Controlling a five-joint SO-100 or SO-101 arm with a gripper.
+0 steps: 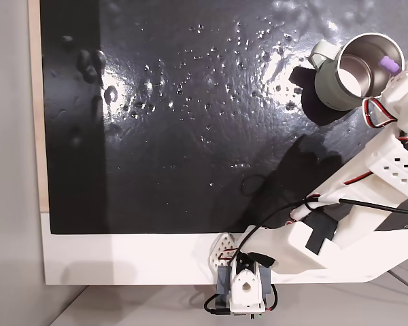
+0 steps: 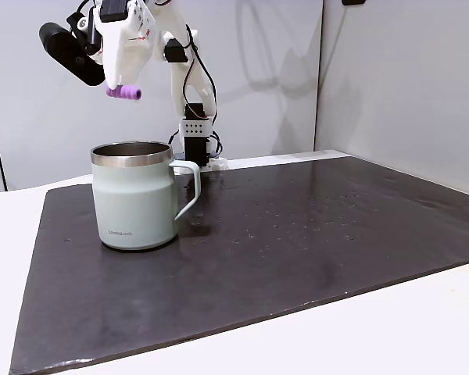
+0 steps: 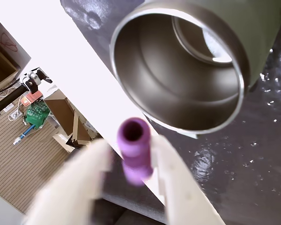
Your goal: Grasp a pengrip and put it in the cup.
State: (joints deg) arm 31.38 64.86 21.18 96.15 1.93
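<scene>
One gap left: I see the claw clenched on the pengrip, axis level, above the cup rim's edge, not yet centred.

Purple pengrip above upright cup

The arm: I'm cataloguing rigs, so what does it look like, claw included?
White plastic arm with perforated link panels, black motor blocks, and black and red cables looping along it. A black cylindrical camera sits near the wrist. The claw has two pale cream, flat plastic fingers.
</scene>
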